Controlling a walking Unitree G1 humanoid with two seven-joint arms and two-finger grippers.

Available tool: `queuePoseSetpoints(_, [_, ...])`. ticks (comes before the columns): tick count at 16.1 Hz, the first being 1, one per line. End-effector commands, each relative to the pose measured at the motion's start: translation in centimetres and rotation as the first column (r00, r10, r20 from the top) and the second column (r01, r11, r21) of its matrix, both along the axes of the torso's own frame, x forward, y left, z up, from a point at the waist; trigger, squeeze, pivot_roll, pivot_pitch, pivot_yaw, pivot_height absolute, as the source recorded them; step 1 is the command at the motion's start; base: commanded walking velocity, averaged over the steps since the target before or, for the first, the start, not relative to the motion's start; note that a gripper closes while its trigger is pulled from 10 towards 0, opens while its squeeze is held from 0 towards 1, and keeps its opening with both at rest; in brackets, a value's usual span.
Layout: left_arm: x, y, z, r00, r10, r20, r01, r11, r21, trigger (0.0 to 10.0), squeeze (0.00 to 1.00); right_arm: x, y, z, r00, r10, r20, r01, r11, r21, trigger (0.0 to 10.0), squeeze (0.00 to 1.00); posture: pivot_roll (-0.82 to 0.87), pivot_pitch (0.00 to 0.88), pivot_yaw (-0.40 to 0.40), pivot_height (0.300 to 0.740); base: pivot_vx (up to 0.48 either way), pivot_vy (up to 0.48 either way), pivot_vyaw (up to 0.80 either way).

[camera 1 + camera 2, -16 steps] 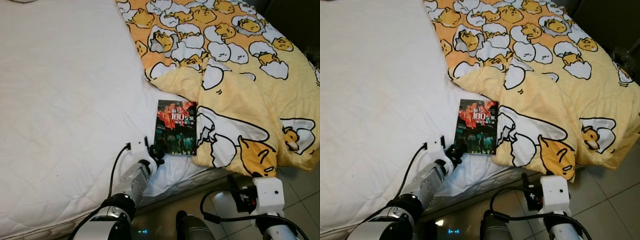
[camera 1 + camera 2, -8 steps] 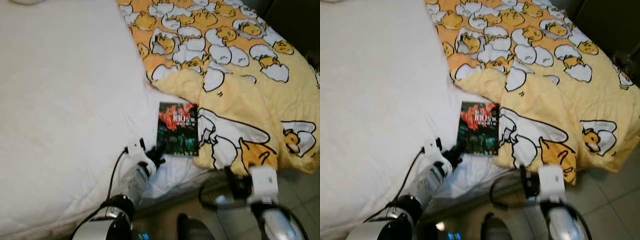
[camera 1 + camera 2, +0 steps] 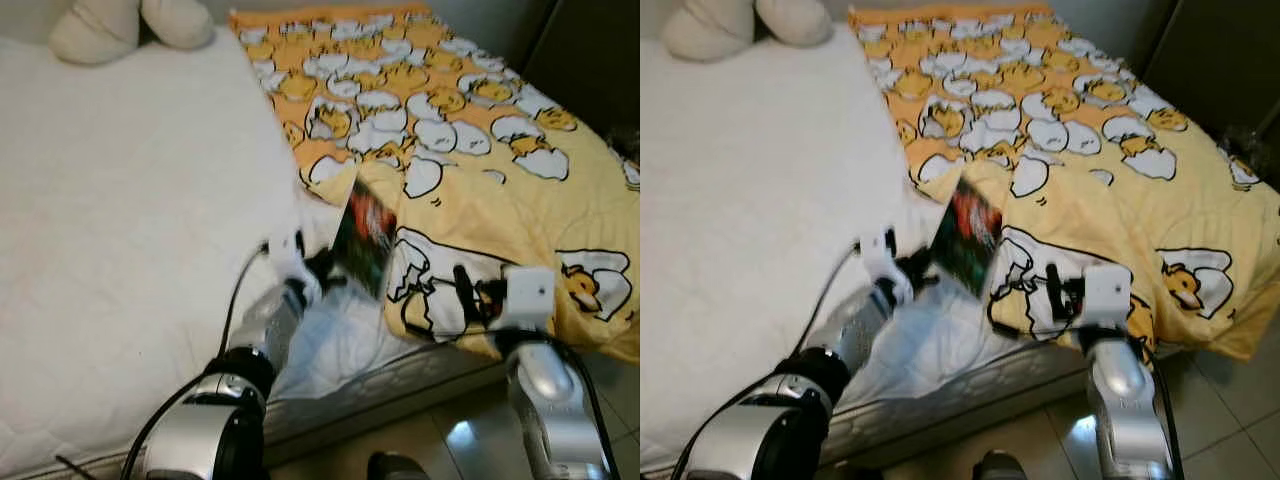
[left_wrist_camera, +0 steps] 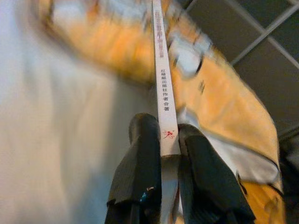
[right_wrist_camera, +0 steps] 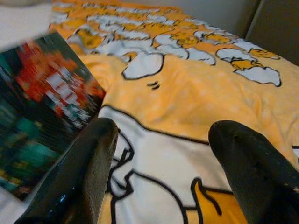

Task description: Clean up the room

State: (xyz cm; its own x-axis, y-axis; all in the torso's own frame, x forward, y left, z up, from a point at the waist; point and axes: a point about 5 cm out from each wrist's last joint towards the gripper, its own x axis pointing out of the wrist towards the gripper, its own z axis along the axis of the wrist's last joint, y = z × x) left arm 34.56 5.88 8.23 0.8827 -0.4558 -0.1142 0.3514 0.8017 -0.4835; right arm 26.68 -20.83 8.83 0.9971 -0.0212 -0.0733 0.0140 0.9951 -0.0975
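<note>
Pinching the book [image 3: 362,236] by its lower spine edge, my left gripper [image 4: 161,154] has it tilted up on end off the white mattress [image 3: 130,230], its long axis running straight out from the fingers toward the yellow blanket [image 3: 500,190]. My right gripper [image 5: 159,154] hovers just beside the cover, over the blanket, fingers spread and empty, forearm raised from the bed's edge.

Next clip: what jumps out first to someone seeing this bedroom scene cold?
The yellow egg-print duvet covering the right half of the bed draws the eye first, beside the bare white mattress. At the duvet's edge, the left tool pinches a dark book by its spine, tilted up off the bed. The right tool hangs open over the duvet beside it.
</note>
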Motion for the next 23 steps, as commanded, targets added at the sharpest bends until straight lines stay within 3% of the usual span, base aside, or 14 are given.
queuePoseSetpoints(1, [1.0, 0.1, 3.6, 0.977, 0.065, 0.203, -0.075, 0.996, 0.041, 0.0, 0.0, 0.6, -0.6, -0.1, 0.999, -0.032, 0.007, 0.031, 0.999, 0.045, 10.0, 0.0, -0.14, 0.0, 0.008, 0.74, 0.0, 0.0, 0.0])
queuePoseSetpoints(2, [1.1, 0.8, 4.0, 0.968, 0.093, 0.235, -0.111, 0.992, 0.065, 0.0, 0.0, 0.8, -0.6, -0.1, 1.0, -0.03, 0.008, 0.03, 0.998, 0.053, 10.0, 0.0, -0.14, 0.0, 0.007, 0.74, 0.0, 0.0, 0.0])
queuePoseSetpoints(3, [1.3, 4.6, 4.3, 0.923, 0.21, 0.321, -0.295, 0.923, 0.246, 0.0, 0.0, 1.8, 0.0, -0.3, 1.0, -0.007, 0.003, 0.007, 0.996, 0.094, 10.0, 0.0, -0.09, 0.0, -0.002, 0.74, 0.0, 0.0, 0.0])
queuePoseSetpoints(4, [1.1, 6.0, 4.0, 0.91, 0.251, 0.329, -0.349, 0.892, 0.287, 0.0, 0.0, 2.1, 0.3, -0.4, 1.0, 0.005, -0.001, -0.005, 0.995, 0.102, 10.0, 0.0, -0.08, 0.0, -0.006, 0.74, 0.0, 0.0, 0.0])
queuePoseSetpoints(5, [0.0, 9.2, 2.8, 0.879, 0.327, 0.348, -0.453, 0.803, 0.388, 0.0, 0.0, 2.5, 1.0, -0.6, 0.999, 0.04, -0.01, -0.039, 0.994, 0.1, 10.0, 0.0, -0.06, 0.0, -0.015, 0.74, 0.0, 0.0, 0.0])
queuePoseSetpoints(6, [-1.4, 10.9, 2.0, 0.863, 0.347, 0.366, -0.488, 0.759, 0.431, 0.0, 0.0, 2.7, 1.4, -0.6, 0.998, 0.058, -0.007, -0.057, 0.993, 0.099, 10.0, 0.0, -0.05, 0.0, -0.02, 0.74, 0.0, 0.0, 0.0])
queuePoseSetpoints(7, [-4.2, 12.3, 1.0, 0.853, 0.347, 0.39, -0.508, 0.725, 0.466, 0.0, 0.0, 2.9, 1.7, -0.3, 0.997, 0.081, 0.013, -0.082, 0.993, 0.08, 10.0, 0.0, -0.03, 0.0, -0.031, 0.74, 0.0, 0.0, 0.77])
queuePoseSetpoints(8, [-6.2, 12.7, 0.8, 0.848, 0.327, 0.416, -0.51, 0.714, 0.479, 0.0, 0.0, 2.8, 1.9, 0.5, 0.994, 0.092, 0.052, -0.094, 0.994, 0.05, 10.0, 0.0, -0.01, 0.0, -0.044, 0.74, 0.0, 0.0, 0.78])
queuePoseSetpoints(11, [-9.6, 12.3, 2.1, 0.836, 0.263, 0.481, -0.504, 0.715, 0.485, 0.0, 0.0, 0.8, 2.0, 1.7, 0.99, 0.09, 0.109, -0.092, 0.996, 0.014, 10.0, 0.0, 0.01, 0.0, -0.07, 0.74, 0.0, 0.0, 0.77])
queuePoseSetpoints(13, [-10.2, 11.9, 2.2, 0.838, 0.274, 0.472, -0.504, 0.72, 0.477, 0.0, 0.0, -0.3, 2.3, 1.4, 0.989, 0.104, 0.107, -0.105, 0.994, 0.005, 10.0, 0.0, 0.02, 0.0, -0.085, 0.74, 0.0, 0.0, 0.77])
queuePoseSetpoints(15, [-8.7, 10.2, 3.2, 0.841, 0.25, 0.479, -0.487, 0.735, 0.472, 0.0, 0.0, -0.1, 3.1, 0.3, 0.986, 0.155, 0.063, -0.156, 0.988, 0.014, 10.0, 0.0, 0.02, 0.0, -0.091, 0.74, 0.0, 0.0, 0.77])
queuePoseSetpoints(16, [-8.0, 10.0, 3.5, 0.836, 0.263, 0.482, -0.497, 0.736, 0.46, 10.0, 0.0, 0.1, 3.2, 0.2, 0.986, 0.158, 0.057, -0.159, 0.987, 0.013, 10.0, 0.0, 0.02, 0.0, -0.092, 0.74, 0.0, 0.0, 0.58])
queuePoseSetpoints(18, [-5.9, 9.6, 5.0, 0.83, 0.26, 0.494, -0.495, 0.752, 0.436, 10.0, 0.0, 0.6, 3.5, 0.3, 0.984, 0.173, 0.054, -0.174, 0.985, 0.012, 10.0, 0.0, 0.02, 0.0, -0.087, 0.74, 0.0, 0.0, 0.0])
queuePoseSetpoints(23, [-5.5, 7.9, 3.4, 0.915, 0.167, 0.367, -0.344, 0.799, 0.494, 10.0, 0.0, 0.7, 3.1, -0.4, 0.99, 0.135, 0.05, -0.137, 0.989, 0.046, 10.0, 0.0, 0.0, 0.0, -0.062, 0.74, 0.0, 0.469, 0.0])
